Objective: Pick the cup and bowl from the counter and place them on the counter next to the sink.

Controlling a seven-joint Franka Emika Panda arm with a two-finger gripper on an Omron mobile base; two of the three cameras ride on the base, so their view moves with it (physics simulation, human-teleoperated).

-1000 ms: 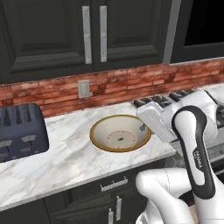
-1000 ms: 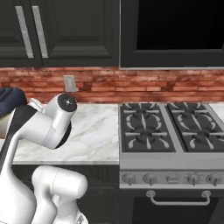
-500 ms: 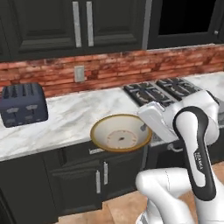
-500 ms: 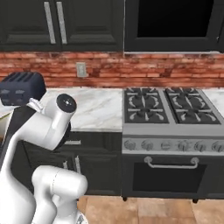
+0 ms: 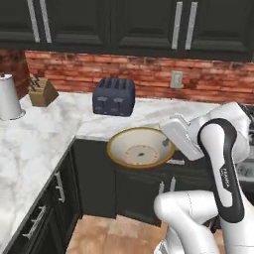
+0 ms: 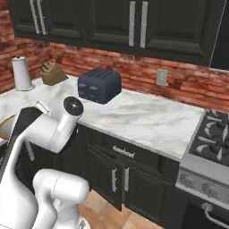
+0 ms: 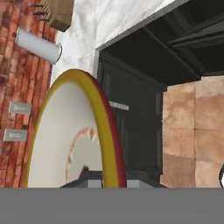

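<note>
Bowl (image 5: pixel 140 150) held by its rim in the jaws, lifted in front of the dark cabinets; toaster (image 5: pixel 114 96) on the counter (image 5: pixel 44 124) behind.

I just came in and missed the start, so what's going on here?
The white robot arm is carrying the bowl, with its gripper shut on the bowl's rim. The bowl hangs in the air in front of the dark cabinets, just off the edge of the marble counter, not resting on anything. On the counter stand a dark toaster, a knife block and a paper towel roll.
</note>
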